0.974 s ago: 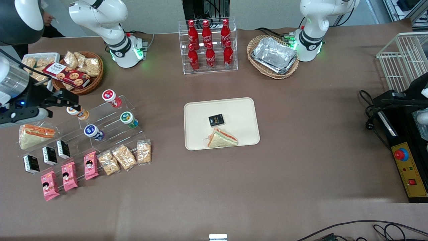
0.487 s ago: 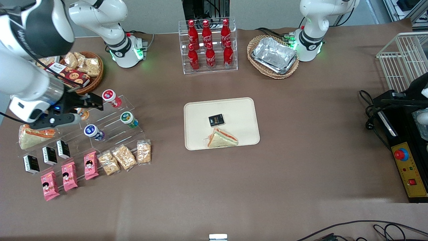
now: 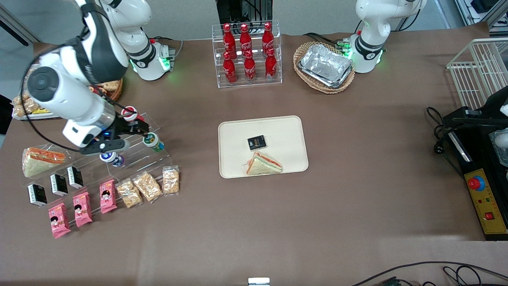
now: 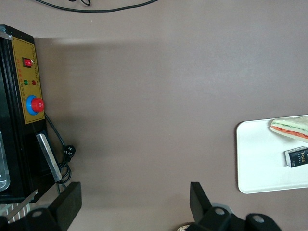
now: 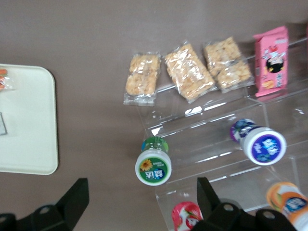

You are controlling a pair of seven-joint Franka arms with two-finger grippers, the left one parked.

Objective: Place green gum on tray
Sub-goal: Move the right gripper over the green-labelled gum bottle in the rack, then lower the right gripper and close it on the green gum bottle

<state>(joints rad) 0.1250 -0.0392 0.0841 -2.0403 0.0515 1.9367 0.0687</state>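
four gum bottles stand on the clear stepped stand (image 3: 131, 147): red, orange, blue and the green gum (image 3: 153, 142). the tray (image 3: 278, 127) holds one sandwich (image 3: 264, 163) and one dark packet (image 3: 256, 142). the gripper (image 3: 139, 128), fingers spread, hovers above the green gum (image 5: 154, 161). only the right wrist view shows the orange bottle (image 5: 288, 203).

Bright, even overhead light; glare glints off the clear acrylic steps (image 5: 211, 139), soft shadows pool on the counter (image 3: 278, 222), wrist view slightly blurred.

robot lab: mock snack-shop table (image 3: 357, 159), emergency-stop box (image 3: 486, 200).
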